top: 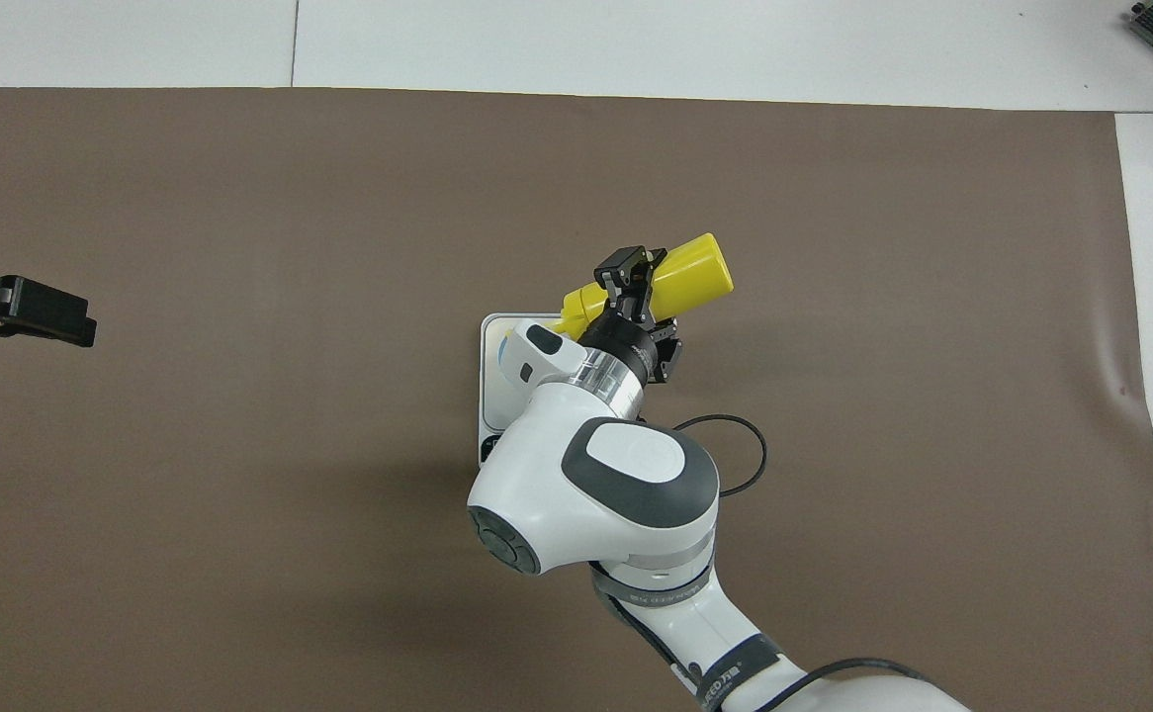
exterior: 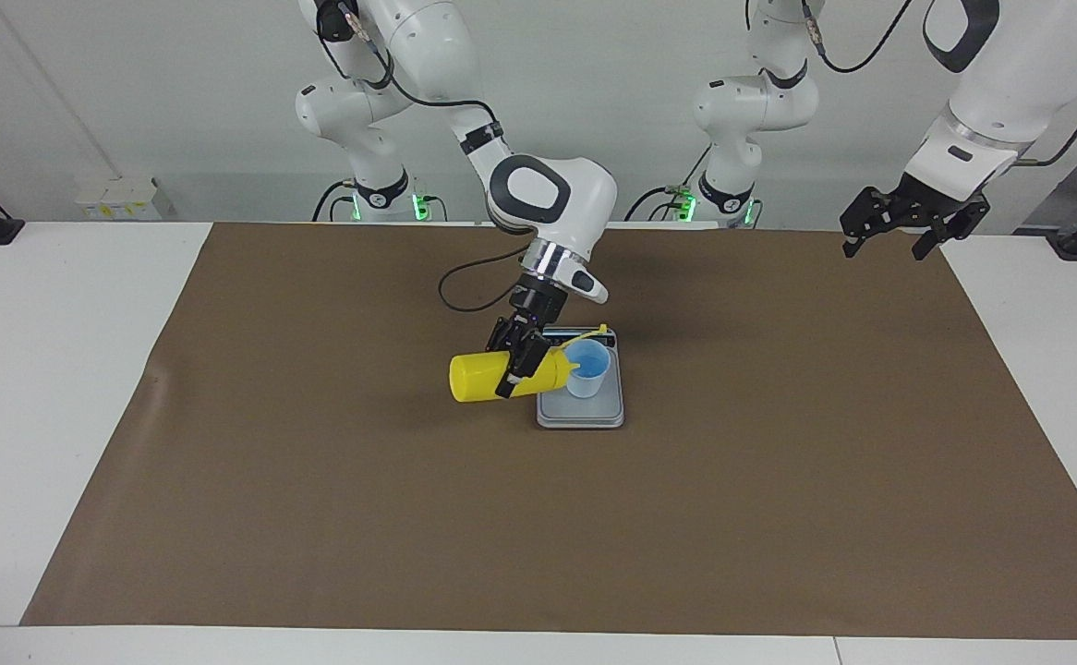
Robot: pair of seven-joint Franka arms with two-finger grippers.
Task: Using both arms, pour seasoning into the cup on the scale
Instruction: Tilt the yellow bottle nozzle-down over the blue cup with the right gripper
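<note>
While the right gripper [exterior: 513, 367] holds the seasoning [exterior: 488, 377] tipped nearly level, its fingers clamped around the yellow bottle's body toward the nozzle end, the task looks to be in the middle of the pour itself. The nozzle reaches to the rim of the cup [exterior: 586, 368], which stands upright on the scale [exterior: 581, 411] near the middle of the desk [exterior: 58, 388], on the brown mat [exterior: 779, 480]; the bottle's thin cap strap sticks out above the cup, so the cap is evidently off the nozzle. Picking up the bottle, bringing it over and tilting it are thus done. From this distance no stream or heap of seasoning can be made out in the cup's blue inside, so whether anything has come out yet is uncertain. In the overhead view the right arm's wrist covers most of the cup and scale, with only the bottle's base end [top: 690, 275] showing clear. The left gripper [exterior: 889, 242] waits up in the air over the mat's edge at the left arm's end of the desk, fingers spread wide and holding nothing. Left to do, by my judgement: finish the pour, right the bottle and set it down.
</note>
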